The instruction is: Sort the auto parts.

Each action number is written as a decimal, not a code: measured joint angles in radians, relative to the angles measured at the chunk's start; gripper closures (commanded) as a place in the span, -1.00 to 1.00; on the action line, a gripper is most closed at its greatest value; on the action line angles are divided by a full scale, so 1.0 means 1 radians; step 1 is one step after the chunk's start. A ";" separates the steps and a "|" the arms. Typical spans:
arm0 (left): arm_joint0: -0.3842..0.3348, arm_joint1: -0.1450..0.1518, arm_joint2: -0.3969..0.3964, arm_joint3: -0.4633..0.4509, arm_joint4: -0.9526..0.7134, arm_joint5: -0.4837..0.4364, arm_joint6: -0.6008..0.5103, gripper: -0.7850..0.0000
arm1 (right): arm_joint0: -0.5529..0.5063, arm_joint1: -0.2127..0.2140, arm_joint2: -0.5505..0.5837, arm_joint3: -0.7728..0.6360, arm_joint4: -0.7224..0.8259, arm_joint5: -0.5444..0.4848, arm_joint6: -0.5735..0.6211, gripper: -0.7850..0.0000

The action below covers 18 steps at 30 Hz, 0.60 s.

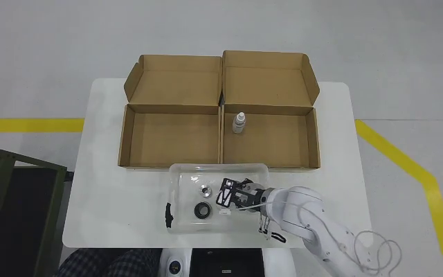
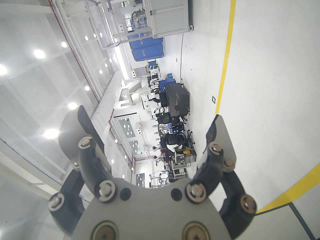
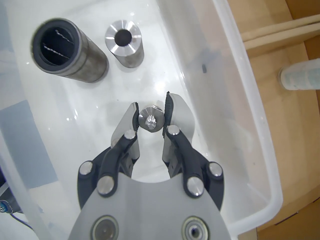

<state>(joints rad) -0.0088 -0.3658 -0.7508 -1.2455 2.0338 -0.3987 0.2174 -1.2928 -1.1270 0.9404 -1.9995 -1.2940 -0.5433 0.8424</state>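
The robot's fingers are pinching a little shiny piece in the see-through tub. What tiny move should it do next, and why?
Probably lift straight up a little. The right gripper has its fingers shut on the small metal part, low inside the clear bin, whose wall stands between it and the cardboard box. Rising first should clear that wall.
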 measured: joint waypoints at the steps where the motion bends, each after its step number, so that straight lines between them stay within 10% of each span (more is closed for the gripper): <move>1: 0.000 0.000 0.000 0.000 0.000 0.000 0.000 -1.00 | -0.002 0.001 0.004 -0.003 0.012 -0.010 -0.011 1.00; 18: 0.000 0.000 0.000 0.000 0.000 0.000 0.000 -1.00 | 0.013 0.013 0.121 0.094 0.354 -0.190 -0.348 1.00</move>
<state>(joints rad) -0.0088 -0.3658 -0.7508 -1.2455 2.0338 -0.3987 0.2174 -1.2803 -1.1143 1.0616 -1.9054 -0.9402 -0.7336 0.4941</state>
